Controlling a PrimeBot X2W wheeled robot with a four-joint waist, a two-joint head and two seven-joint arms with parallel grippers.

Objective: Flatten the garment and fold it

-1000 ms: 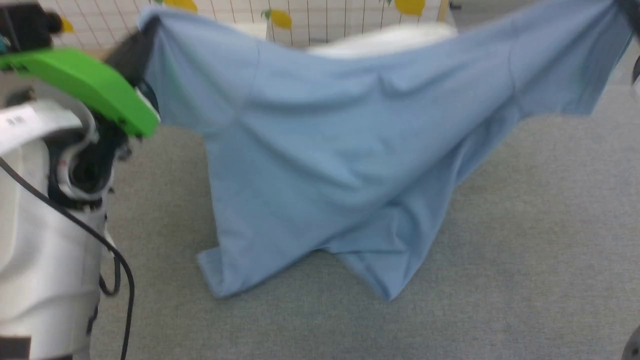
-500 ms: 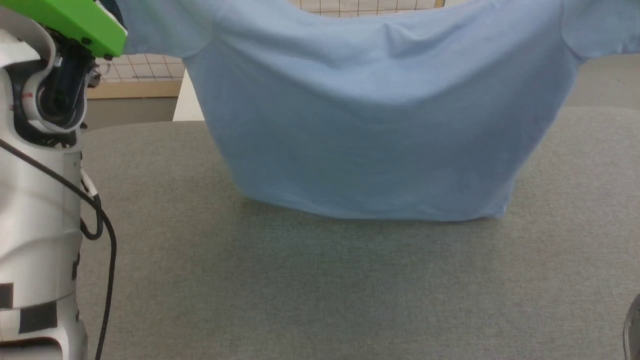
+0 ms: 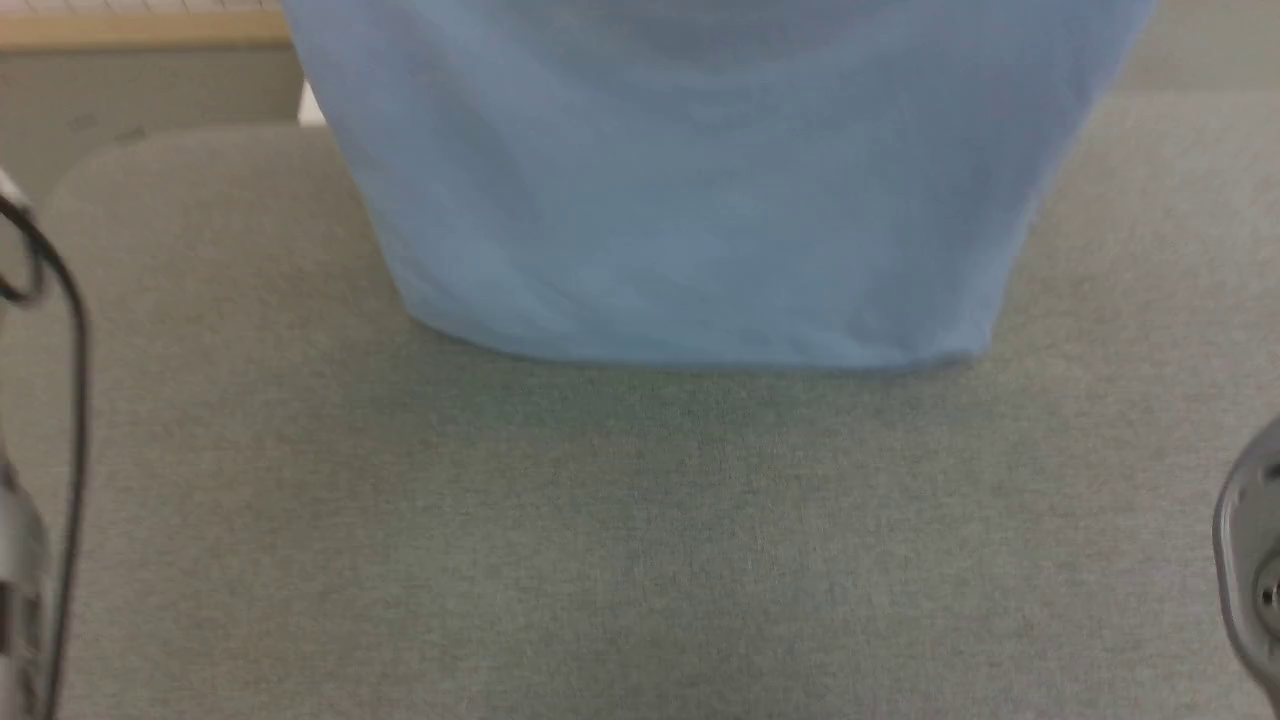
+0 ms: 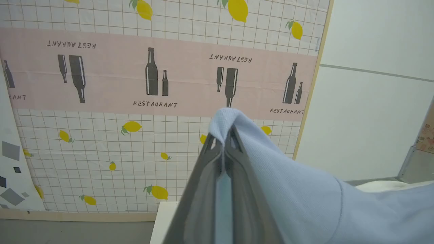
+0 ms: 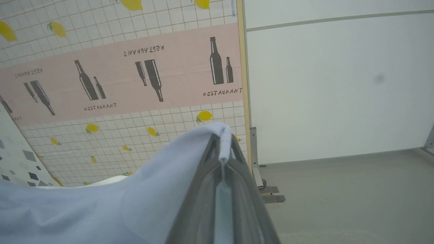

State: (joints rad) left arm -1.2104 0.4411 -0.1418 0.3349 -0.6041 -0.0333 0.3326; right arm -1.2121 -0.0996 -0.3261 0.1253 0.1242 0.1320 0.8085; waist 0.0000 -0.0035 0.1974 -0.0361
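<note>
The garment (image 3: 700,200), a light blue T-shirt, hangs spread out as a wide sheet, its straight bottom hem just above or brushing the grey table (image 3: 640,540). Its top runs off the head view. In the left wrist view my left gripper (image 4: 223,140) is shut on a fold of the garment (image 4: 305,203), which drapes away to the right. In the right wrist view my right gripper (image 5: 222,147) is shut on another fold of the garment (image 5: 101,210), which trails off to the left.
A black cable (image 3: 70,400) and part of my pale body sit at the left edge, a grey round part (image 3: 1250,550) at the right edge. A lemon-and-bottle patterned screen (image 4: 135,101) and a white wall (image 5: 339,84) stand behind the table.
The garment went from a skewed, crumpled drape to hanging flat and even, with its hem lifted off the table. The head camera tilted down, and the green arm part left the picture.
</note>
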